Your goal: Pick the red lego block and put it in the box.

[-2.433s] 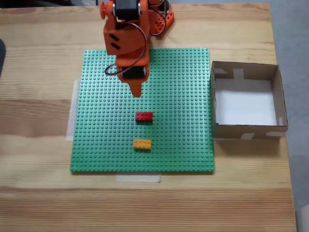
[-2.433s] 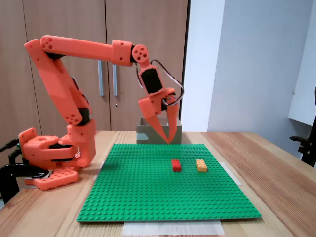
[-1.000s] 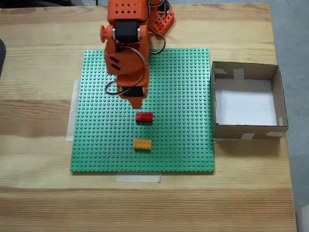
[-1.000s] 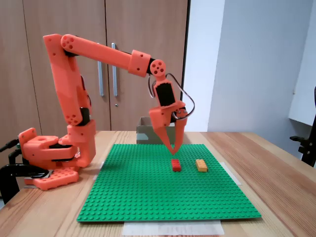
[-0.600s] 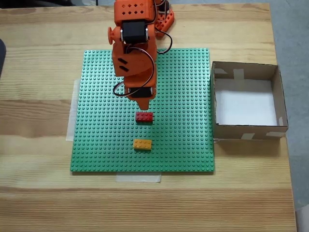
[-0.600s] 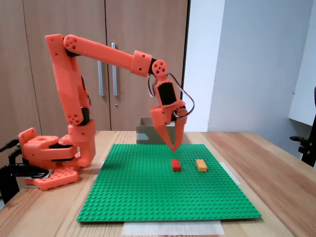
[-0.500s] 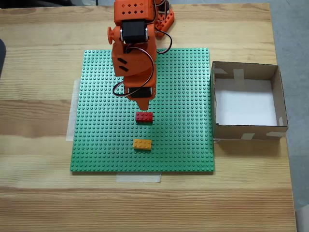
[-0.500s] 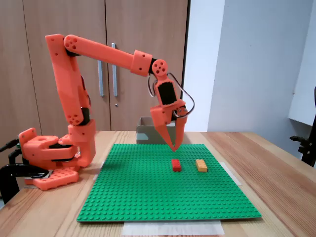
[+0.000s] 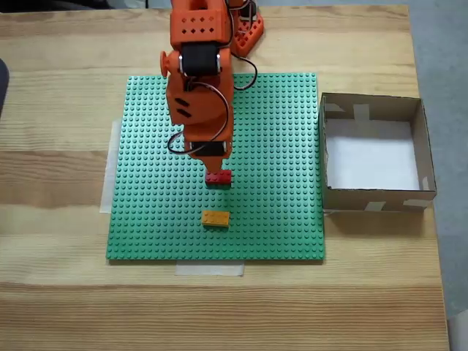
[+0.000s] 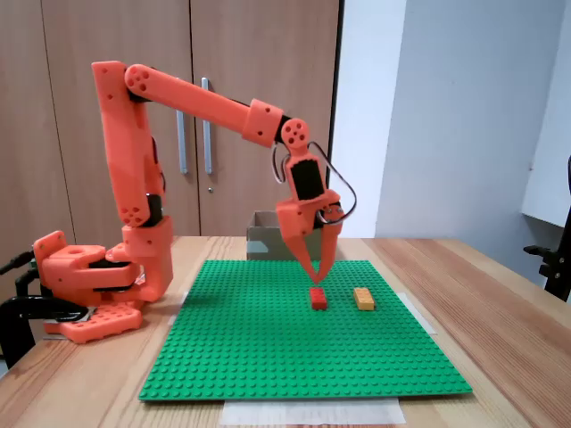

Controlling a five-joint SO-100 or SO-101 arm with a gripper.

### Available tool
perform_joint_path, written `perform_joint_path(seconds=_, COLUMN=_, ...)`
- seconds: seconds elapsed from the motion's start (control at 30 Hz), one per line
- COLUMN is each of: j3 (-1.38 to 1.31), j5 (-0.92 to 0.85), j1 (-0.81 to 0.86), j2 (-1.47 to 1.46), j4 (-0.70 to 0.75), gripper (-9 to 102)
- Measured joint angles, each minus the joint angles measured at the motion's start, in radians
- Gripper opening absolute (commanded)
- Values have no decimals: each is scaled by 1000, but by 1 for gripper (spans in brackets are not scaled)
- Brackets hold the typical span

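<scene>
Directly above the red lego block (image 10: 318, 299), the gripper (image 10: 316, 280), jaws apparently narrow, risks pushing it toward the yellow-orange brick (image 10: 363, 299).

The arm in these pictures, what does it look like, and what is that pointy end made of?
The arm is bright orange plastic, boxy links joined by round bolted hinges, on an orange base. Black motor blocks sit in the joints; thin black cables loop beside the wrist. The end effector has two tapering orange fingers.

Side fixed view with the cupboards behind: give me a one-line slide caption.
Orange arm's end effector poised just above the red lego block on the green baseplate, yellow-orange brick alongside.
</scene>
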Motion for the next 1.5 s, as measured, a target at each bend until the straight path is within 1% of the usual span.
perform_joint_path(seconds=0.37, j3=-2, j5=-6, j1=21, j2=-5, j4=-2, gripper=10)
perform_joint_path(seconds=0.73, j3=-2, j5=8, j1=26, j2=-5, j4=0, gripper=10)
perform_joint_path(seconds=1.17, j3=-5, j5=55, j1=26, j2=-5, j4=61, gripper=12)
perform_joint_path(seconds=1.37, j3=-9, j5=71, j1=32, j2=-5, j4=69, gripper=16)
perform_joint_path(seconds=1.4, j3=-9, j5=74, j1=40, j2=-5, j4=78, gripper=18)
perform_joint_path(seconds=1.5, j3=-9, j5=80, j1=38, j2=-5, j4=78, gripper=21)
